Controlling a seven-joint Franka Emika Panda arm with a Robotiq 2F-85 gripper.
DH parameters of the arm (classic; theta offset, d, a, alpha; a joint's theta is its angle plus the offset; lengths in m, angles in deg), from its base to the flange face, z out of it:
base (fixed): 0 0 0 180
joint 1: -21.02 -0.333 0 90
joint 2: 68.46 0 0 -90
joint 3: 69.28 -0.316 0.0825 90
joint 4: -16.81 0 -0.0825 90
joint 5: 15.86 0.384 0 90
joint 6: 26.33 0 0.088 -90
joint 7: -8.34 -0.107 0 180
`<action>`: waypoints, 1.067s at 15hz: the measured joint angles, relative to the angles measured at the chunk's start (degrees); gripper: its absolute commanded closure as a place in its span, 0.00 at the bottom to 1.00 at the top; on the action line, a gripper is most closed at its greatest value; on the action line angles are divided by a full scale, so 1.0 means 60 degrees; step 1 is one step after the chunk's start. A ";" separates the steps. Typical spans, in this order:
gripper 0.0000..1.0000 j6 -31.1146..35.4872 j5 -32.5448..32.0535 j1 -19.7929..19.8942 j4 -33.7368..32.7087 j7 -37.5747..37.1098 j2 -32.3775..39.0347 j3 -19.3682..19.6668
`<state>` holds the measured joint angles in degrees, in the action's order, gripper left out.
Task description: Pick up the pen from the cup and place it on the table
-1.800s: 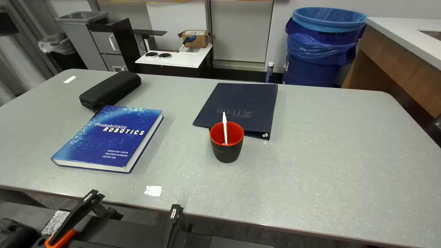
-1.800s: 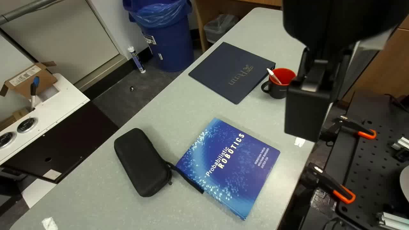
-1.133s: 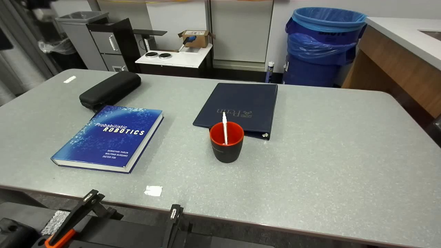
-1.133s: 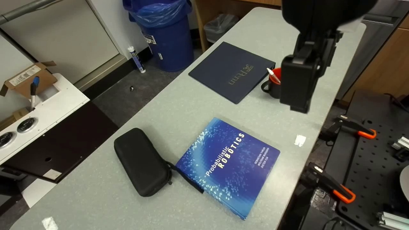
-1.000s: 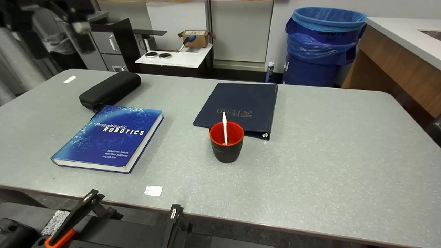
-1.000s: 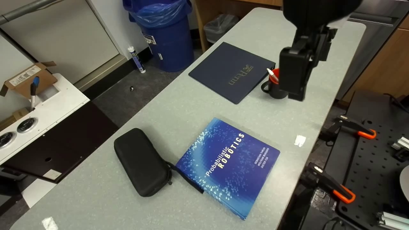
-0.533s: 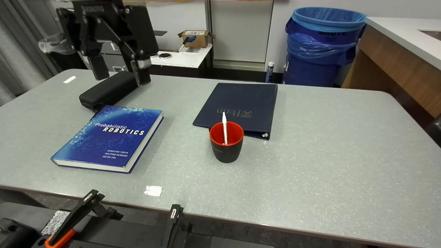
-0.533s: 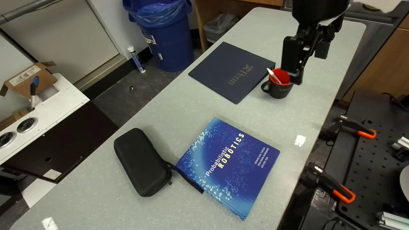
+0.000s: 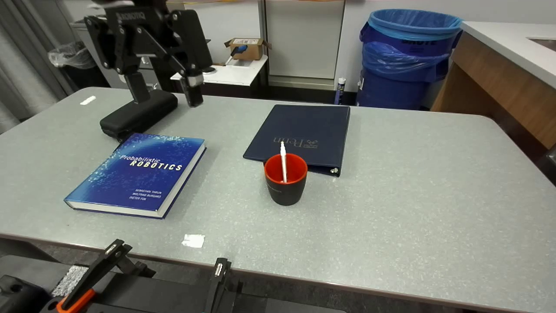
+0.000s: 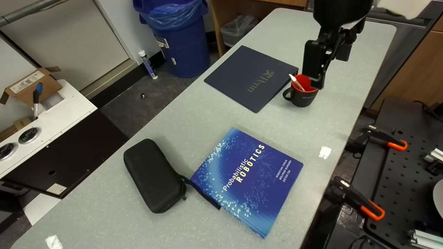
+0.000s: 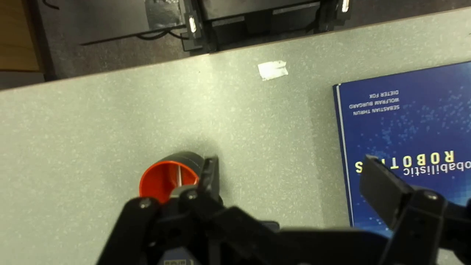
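Note:
The white pen (image 9: 284, 163) stands leaning in the cup (image 9: 285, 194), which is dark outside and red inside. The cup is upright on the grey-green table (image 9: 404, 208). The pen (image 10: 296, 82) and cup (image 10: 301, 100) also show in an exterior view, where the cup's handle is visible. My gripper (image 9: 166, 95) is open and empty, above the table and apart from the cup. In the wrist view one of the gripper's (image 11: 291, 162) fingers partly covers the cup (image 11: 152, 180). Only part of the pen (image 11: 179, 176) shows there.
A dark blue binder (image 9: 304, 126) lies right behind the cup. A blue book (image 9: 139, 178) and a black case (image 10: 154, 174) lie on the table to one side. Clamps (image 9: 217, 278) stand along the near table edge. A blue bin (image 9: 404, 65) stands beyond the table.
My gripper has come into an exterior view from the upper left, moving right and down, closer to the cup. It is open since it came in. The pen and cup have not moved.

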<state>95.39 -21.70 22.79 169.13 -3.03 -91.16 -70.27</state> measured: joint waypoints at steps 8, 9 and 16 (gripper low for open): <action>0.00 0.5390 -0.1173 0.0923 0.0093 0.0920 0.3050 0.1071; 0.00 0.5760 -0.1008 0.0930 -0.0027 0.0967 0.3492 0.1194; 0.00 0.5820 -0.0182 0.0928 -0.0501 0.1375 0.4362 0.1266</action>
<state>130.31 -22.80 28.36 166.12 5.22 -64.99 -62.67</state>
